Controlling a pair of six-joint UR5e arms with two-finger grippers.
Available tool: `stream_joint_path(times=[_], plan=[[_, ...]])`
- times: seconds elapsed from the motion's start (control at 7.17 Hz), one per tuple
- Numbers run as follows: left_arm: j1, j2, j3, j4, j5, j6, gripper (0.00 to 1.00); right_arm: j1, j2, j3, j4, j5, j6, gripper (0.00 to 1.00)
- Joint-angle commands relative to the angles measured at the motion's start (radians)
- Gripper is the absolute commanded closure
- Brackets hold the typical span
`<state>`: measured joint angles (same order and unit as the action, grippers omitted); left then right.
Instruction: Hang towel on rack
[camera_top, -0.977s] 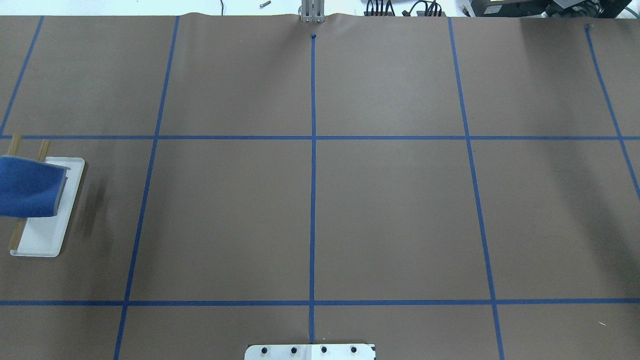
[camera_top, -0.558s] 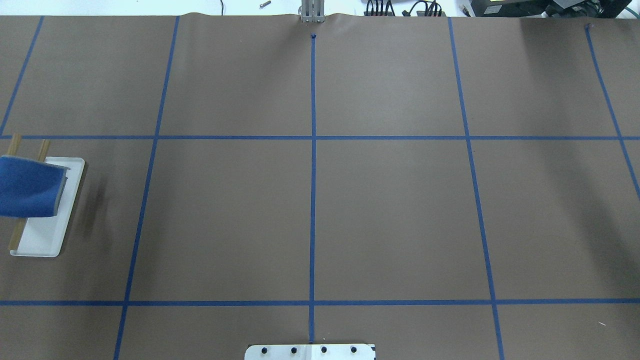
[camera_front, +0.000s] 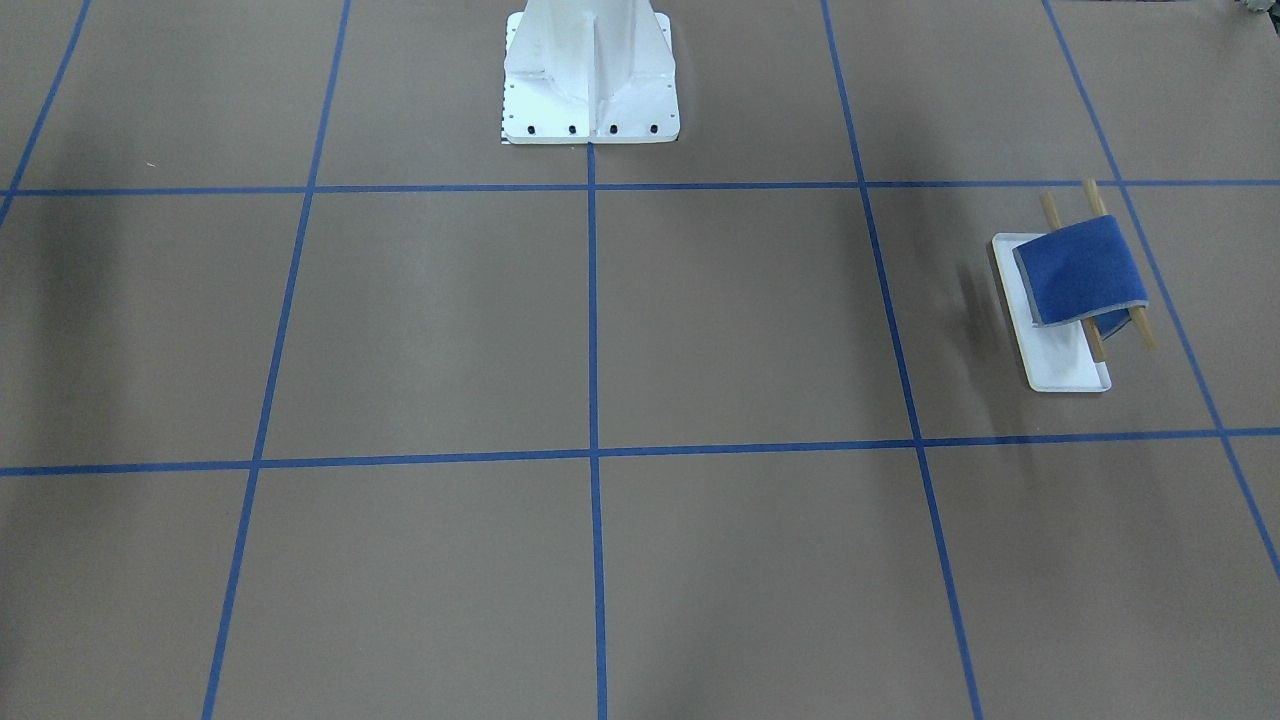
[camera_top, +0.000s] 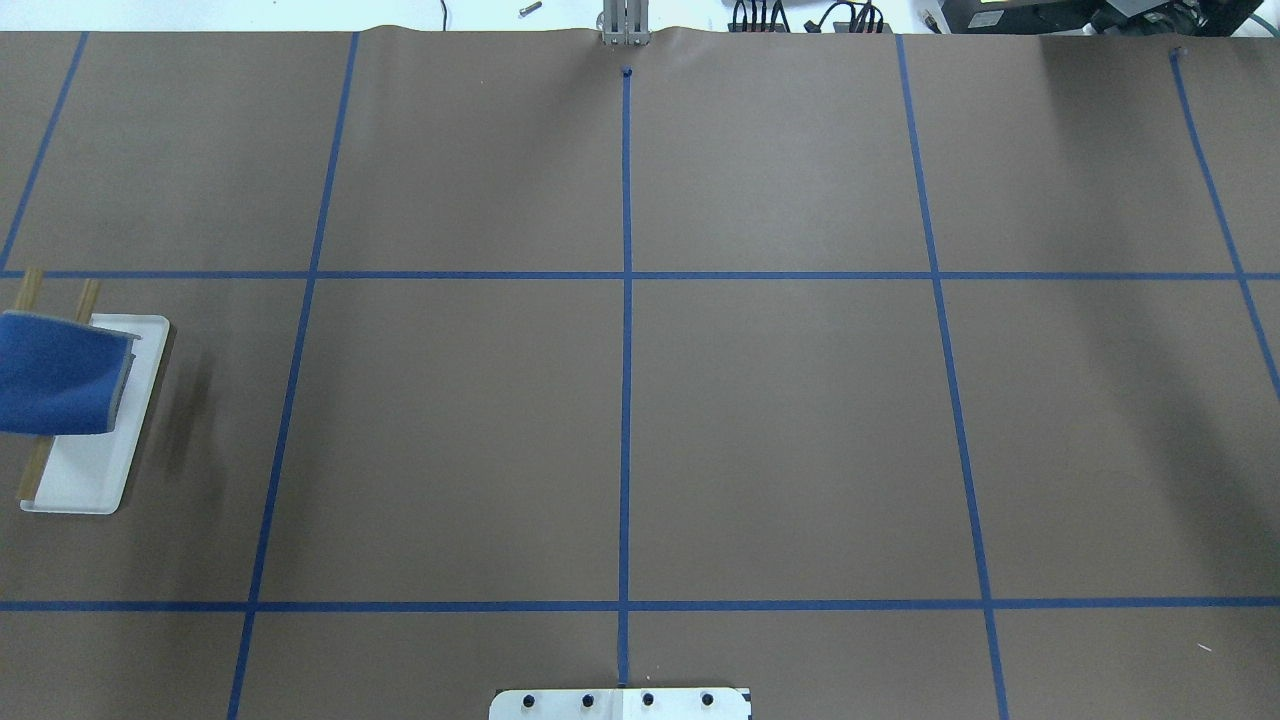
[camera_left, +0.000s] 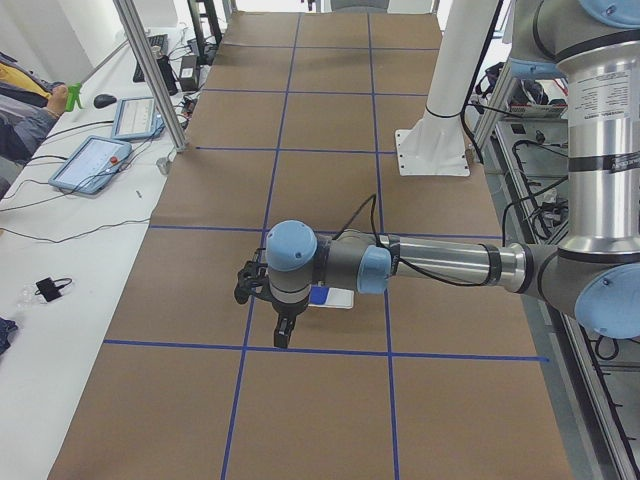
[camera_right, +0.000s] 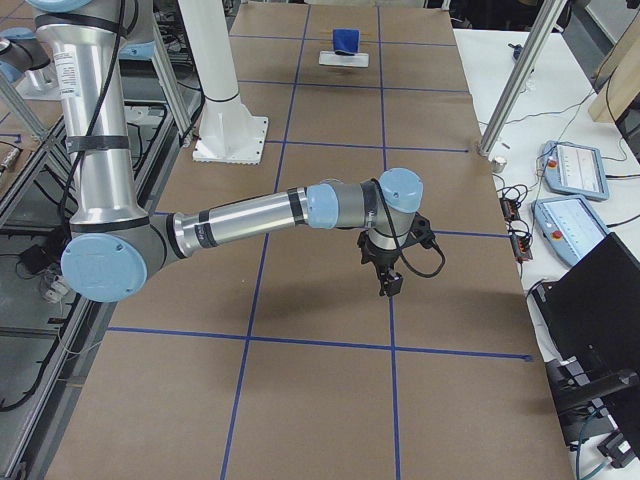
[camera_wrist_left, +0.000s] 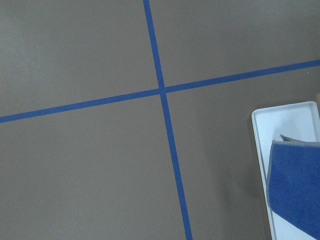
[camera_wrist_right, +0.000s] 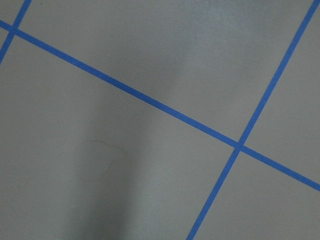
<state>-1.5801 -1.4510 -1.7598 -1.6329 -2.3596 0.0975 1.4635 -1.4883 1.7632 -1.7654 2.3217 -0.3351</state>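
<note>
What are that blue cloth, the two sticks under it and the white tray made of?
The towel looks like soft matte fabric: it drapes over the rods and has a grey stitched edge. The rods seem bare light wood, by their tan colour. The tray base is smooth white, plastic or painted metal; I cannot tell which.

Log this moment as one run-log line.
royal-blue terry towel: draped over white-tray wooden-rod rack | left claw: off towel, state unclear | right claw: far from rack, state unclear | hang looks done
</note>
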Motion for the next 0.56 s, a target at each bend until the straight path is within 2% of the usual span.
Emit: stream_joint_path(times=[0.0, 0.42], plan=[[0.000, -0.002, 0.005, -0.013, -0.001, -0.002, 0.02, 0.000, -0.001, 0.002, 0.000, 0.001, 0.001, 0.00], [0.003, -0.003, 0.003, -0.012, -0.003, -0.002, 0.02, 0.000, 0.002, 0.002, 0.001, 0.001, 0.001, 0.00]])
